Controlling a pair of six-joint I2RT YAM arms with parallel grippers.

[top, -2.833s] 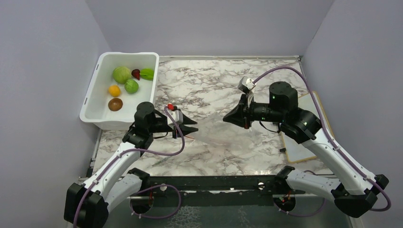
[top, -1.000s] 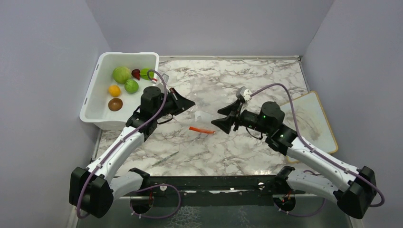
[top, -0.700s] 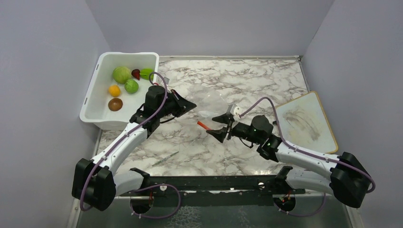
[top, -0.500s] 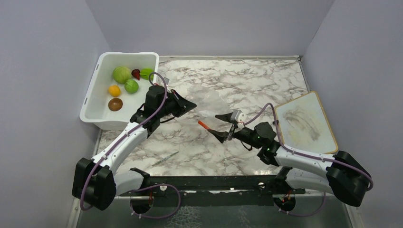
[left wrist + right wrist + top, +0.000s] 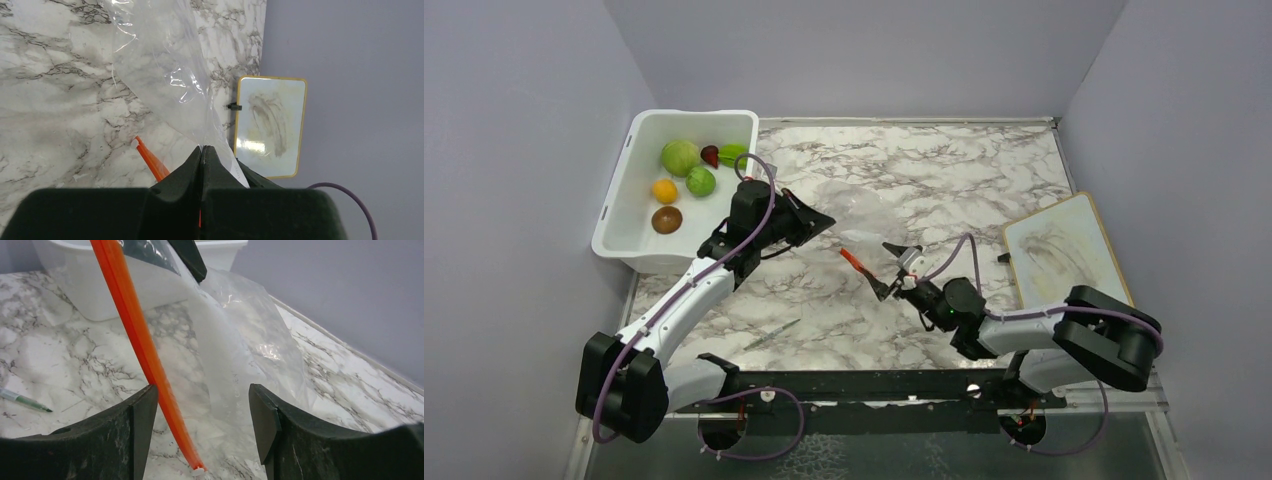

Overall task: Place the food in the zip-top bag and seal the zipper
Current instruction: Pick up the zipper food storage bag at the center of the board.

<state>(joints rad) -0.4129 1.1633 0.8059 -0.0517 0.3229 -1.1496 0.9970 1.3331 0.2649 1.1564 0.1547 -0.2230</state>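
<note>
Right gripper (image 5: 887,270): lower than before, fingers parted astride thin orange-red zipper strip (image 5: 134,325), centre frame. Left gripper (image 5: 201,151): clamped on clear crinkly zip-top bag (image 5: 165,75). Toy fruit and vegetables (image 5: 681,157): upper left, in white plastic tub (image 5: 614,200). I should pinch the strip squarely, without twisting.

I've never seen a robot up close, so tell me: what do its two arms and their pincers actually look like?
The left arm and right arm share one build: white shells on the long links, chunky black joints and bases. A thin purple cable loops along each. The left pincer and right pincer each have two matte black, wedge-shaped fingers tapering to a tip.
</note>
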